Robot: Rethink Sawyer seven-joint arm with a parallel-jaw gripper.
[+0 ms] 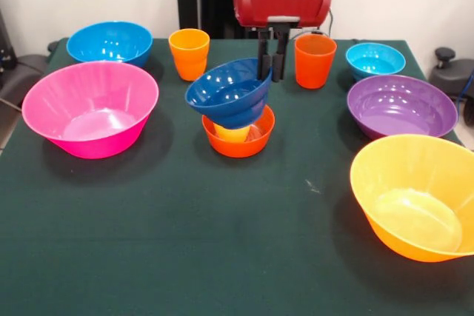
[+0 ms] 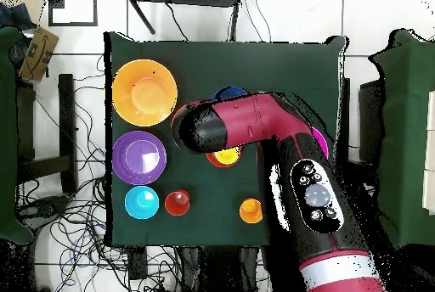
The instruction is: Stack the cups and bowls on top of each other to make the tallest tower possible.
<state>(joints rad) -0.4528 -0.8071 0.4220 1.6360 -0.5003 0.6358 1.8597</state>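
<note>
Dark blue bowl [image 1: 228, 92] is glossy, tilted hard, its mouth facing up and toward the front camera's left. It is held in the air above the yellow cup [image 1: 234, 133]. That cup stands inside the small orange-red bowl [image 1: 239, 138], which rests flat on the dark green counter [image 1: 222, 242]. In the front view only the cup's lower part shows under the blue bowl.

Gripper [image 1: 271, 73]: the jaws are clamped on the dark blue bowl's right rim, two dark fingers [image 1: 262, 61] straddling the rim from above. The red arm head sits directly over them.

No readable labels or writing on any piece.

Other pieces, front view:
- Light orange cup [image 1: 189, 53] upright behind the stack to the left; red-orange cup [image 1: 315, 60] upright behind to the right. Both mouths up, long axis vertical.
- Medium blue bowl [image 1: 109, 42] far left; large pink bowl [image 1: 90, 107] in front of it.
- Cyan bowl [image 1: 375, 60] far right; purple bowl [image 1: 401, 106] in front of it; large yellow-orange bowl [image 1: 418, 196] nearest on the right.
- All of these bowls sit mouth up, apart from each other.

Overhead view: the arm [image 2: 255, 127] covers most of the stack; a bit of yellow and orange-red shows beneath it.
</note>
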